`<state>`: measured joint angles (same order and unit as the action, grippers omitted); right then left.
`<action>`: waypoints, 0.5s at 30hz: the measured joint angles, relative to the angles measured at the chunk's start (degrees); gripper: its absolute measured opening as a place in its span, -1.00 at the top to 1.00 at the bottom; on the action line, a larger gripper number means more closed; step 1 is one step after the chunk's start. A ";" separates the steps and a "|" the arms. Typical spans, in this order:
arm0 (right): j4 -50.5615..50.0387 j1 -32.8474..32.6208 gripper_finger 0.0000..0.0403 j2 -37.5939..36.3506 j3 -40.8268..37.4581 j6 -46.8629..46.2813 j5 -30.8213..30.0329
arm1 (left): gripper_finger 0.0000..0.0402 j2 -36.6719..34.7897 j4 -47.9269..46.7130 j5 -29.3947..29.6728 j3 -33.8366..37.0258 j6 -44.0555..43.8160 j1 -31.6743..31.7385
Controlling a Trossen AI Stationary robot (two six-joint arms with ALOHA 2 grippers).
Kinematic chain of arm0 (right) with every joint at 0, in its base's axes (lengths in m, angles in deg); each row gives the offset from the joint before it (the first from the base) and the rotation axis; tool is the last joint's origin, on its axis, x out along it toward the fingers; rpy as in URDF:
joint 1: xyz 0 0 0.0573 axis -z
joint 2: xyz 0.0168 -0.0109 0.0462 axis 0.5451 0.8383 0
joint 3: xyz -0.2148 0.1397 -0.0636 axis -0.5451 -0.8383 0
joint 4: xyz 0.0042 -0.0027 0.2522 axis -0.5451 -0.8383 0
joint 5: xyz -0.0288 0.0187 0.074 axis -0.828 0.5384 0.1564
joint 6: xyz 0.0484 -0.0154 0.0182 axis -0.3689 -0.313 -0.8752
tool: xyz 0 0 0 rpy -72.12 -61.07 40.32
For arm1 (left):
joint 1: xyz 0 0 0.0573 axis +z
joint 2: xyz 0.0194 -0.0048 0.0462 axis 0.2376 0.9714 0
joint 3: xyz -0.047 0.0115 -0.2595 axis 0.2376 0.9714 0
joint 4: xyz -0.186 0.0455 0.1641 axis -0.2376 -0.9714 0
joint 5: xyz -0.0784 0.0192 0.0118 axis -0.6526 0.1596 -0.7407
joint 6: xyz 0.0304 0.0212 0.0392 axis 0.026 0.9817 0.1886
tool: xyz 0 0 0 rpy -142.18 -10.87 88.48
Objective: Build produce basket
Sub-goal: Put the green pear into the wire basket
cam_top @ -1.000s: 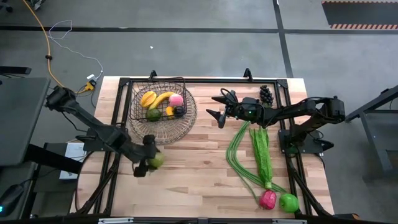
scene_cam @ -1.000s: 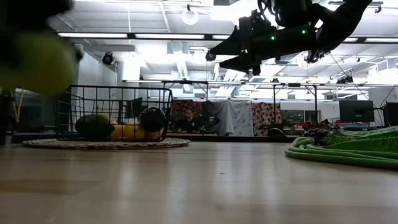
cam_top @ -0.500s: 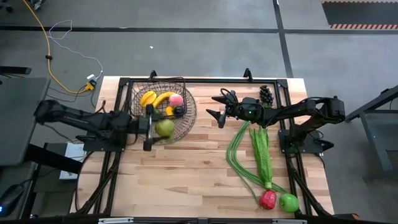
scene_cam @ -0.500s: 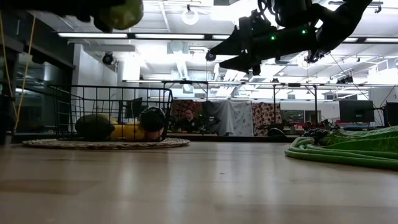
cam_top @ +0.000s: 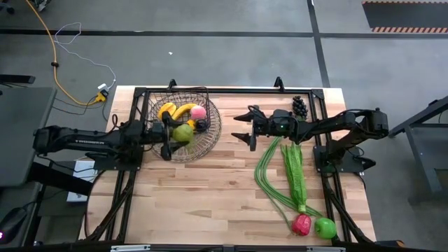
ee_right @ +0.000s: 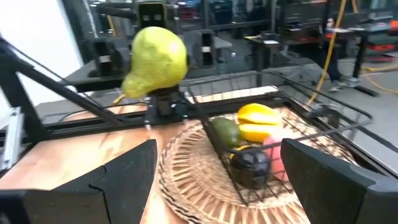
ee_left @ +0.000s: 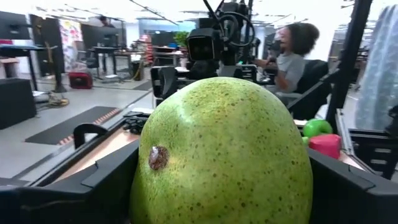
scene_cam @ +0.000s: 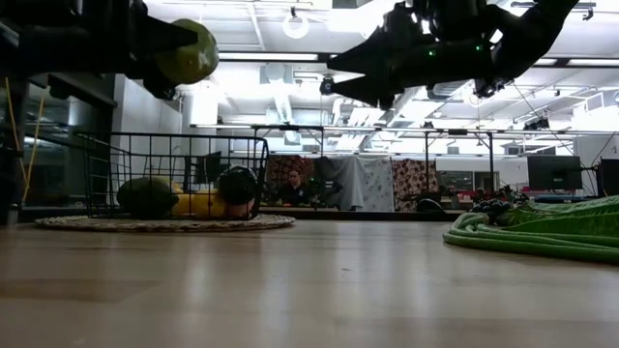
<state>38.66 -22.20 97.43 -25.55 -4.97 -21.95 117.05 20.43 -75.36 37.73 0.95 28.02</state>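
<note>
Gripping the pear across its wide belly, left tool hovers above basket; likely light, smooth, slippery.

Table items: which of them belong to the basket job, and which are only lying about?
Job: basket; pear held above it by left gripper; green beans, leafy greens, grapes, red pepper, green apple.
Lying about: round woven mat; yellow cable on floor.

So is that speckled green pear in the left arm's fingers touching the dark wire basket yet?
Apart. The low view shows the speckled green pear held high, with clear space above the dark wire basket rim.
</note>
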 joint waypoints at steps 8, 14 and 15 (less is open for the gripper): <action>0.33 0.02 -0.65 0.00 0.00 0.40 0.55 | -0.65 -0.02 -0.09 -0.48 0.00 -0.12 0.08; 0.33 0.02 -0.65 0.00 0.00 0.59 0.55 | -0.65 -0.02 -0.14 -0.48 0.00 -0.12 0.08; 0.33 0.02 -0.65 0.00 0.00 0.59 0.55 | -0.65 -0.02 -0.14 -0.48 0.00 -0.10 0.08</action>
<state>38.99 -22.18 97.43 -25.55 -4.38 -21.40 117.03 20.30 -75.85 37.73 0.85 28.09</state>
